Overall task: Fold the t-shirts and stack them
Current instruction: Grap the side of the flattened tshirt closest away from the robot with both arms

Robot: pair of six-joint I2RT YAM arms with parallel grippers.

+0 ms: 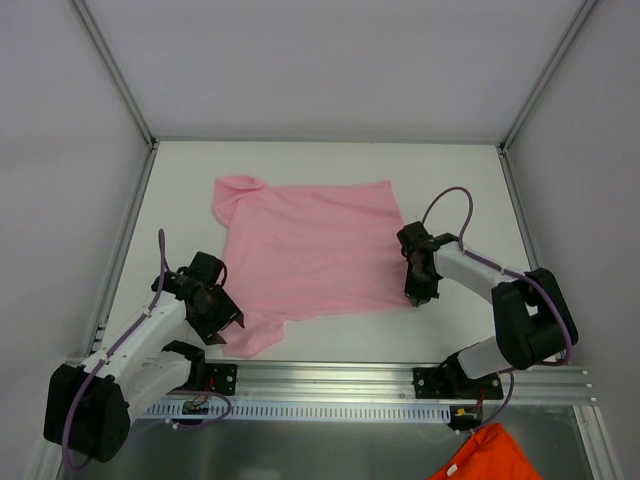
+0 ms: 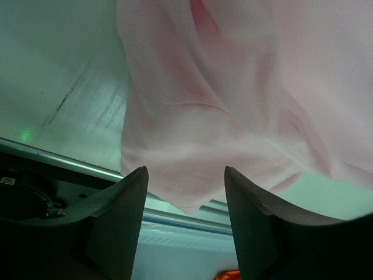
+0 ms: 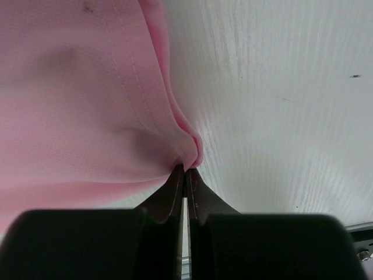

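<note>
A light pink t-shirt (image 1: 310,255) lies spread on the white table, one sleeve bunched at the far left and another at the near left. My right gripper (image 1: 416,296) is shut on the shirt's near right corner; the right wrist view shows the fingertips (image 3: 178,178) pinching the pink hem (image 3: 189,149). My left gripper (image 1: 222,325) is open beside the near left sleeve. In the left wrist view its fingers (image 2: 125,198) stand apart with the pink sleeve (image 2: 192,169) just ahead of them, not held.
An aluminium rail (image 1: 330,385) runs along the table's near edge. An orange cloth (image 1: 490,458) lies below it at the bottom right. Grey walls with metal posts enclose the table on three sides.
</note>
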